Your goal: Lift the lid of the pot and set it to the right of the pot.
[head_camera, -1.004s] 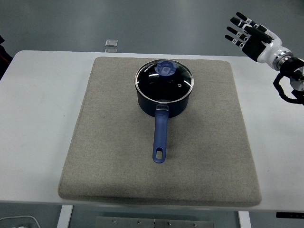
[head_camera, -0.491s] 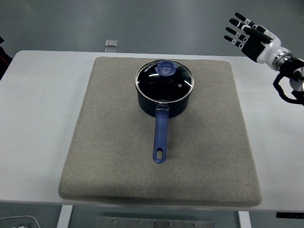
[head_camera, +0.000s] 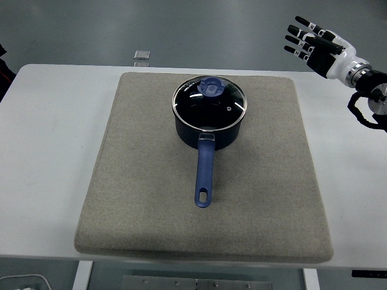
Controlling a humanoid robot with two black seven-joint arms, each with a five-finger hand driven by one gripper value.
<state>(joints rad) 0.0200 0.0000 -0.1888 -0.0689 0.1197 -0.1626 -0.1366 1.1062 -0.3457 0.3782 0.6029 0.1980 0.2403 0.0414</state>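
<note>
A dark blue pot [head_camera: 208, 124] stands on the back half of a grey mat [head_camera: 145, 199], its long blue handle [head_camera: 204, 175] pointing toward the near edge. A glass lid [head_camera: 210, 103] with a blue knob [head_camera: 211, 87] rests on the pot. My right hand [head_camera: 308, 42] hovers high at the far right, above the table's back right corner, fingers spread and holding nothing. It is well apart from the pot. My left arm is out of view.
The mat covers most of the white table [head_camera: 48, 133]. A small clear square object [head_camera: 142, 55] lies on the floor beyond the table's back edge. Bare mat lies right of the pot.
My right hand has stayed almost in place. The pot and lid have not moved.
</note>
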